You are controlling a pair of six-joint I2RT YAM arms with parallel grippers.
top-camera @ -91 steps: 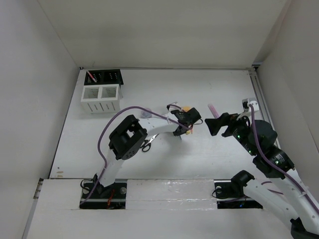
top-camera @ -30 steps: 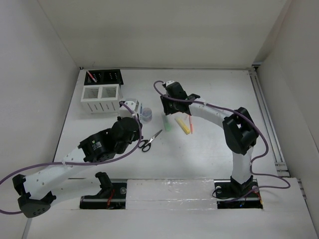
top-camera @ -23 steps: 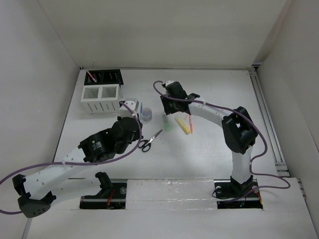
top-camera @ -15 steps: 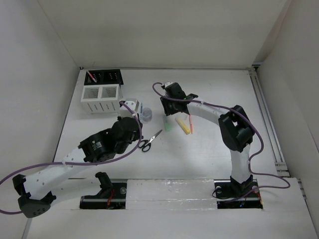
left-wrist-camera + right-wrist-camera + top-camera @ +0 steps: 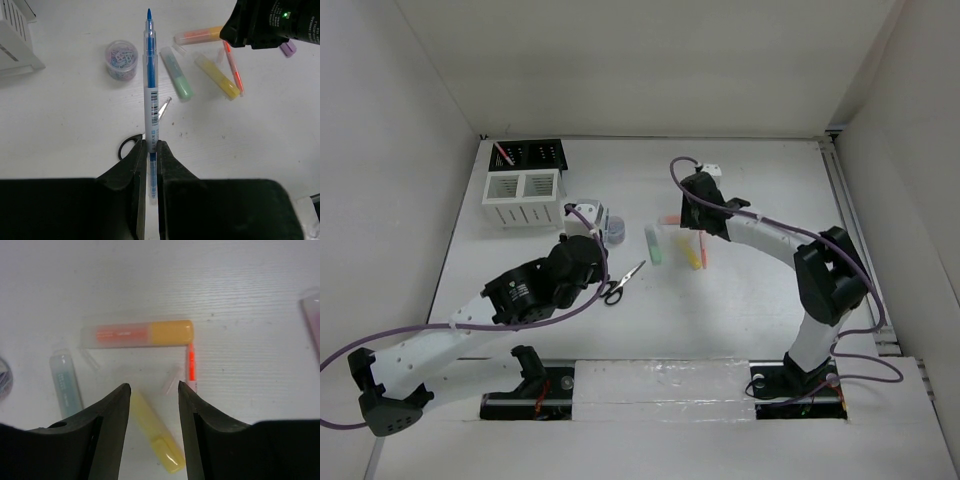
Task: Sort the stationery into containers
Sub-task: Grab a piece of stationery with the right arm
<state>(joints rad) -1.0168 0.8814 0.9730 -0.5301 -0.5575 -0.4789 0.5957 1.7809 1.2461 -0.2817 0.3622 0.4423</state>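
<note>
My left gripper [image 5: 150, 145] is shut on a blue pen [image 5: 149, 85], which points out ahead over the table; from above this gripper [image 5: 592, 222] hangs beside the small round tub [image 5: 615, 230]. My right gripper [image 5: 152, 386] is open just above a cluster of markers, with nothing between its fingers. Below it lie the yellow marker [image 5: 155, 432], the orange marker [image 5: 137, 334], the green marker [image 5: 66, 382] and a thin orange-red pen [image 5: 191, 365]. The black-handled scissors [image 5: 620, 282] lie near the left arm's wrist. The white slatted organizer [image 5: 523, 198] and the black mesh holder [image 5: 530, 153] stand at the far left.
A pink-red pen [image 5: 504, 154] stands in the mesh holder. A pinkish marker [image 5: 312, 315] shows at the right edge of the right wrist view. White walls close in the table on three sides.
The right gripper has shifted to the right, from over the green marker to over the orange one and the pen. The left gripper holds the blue pen almost where it was.
</note>
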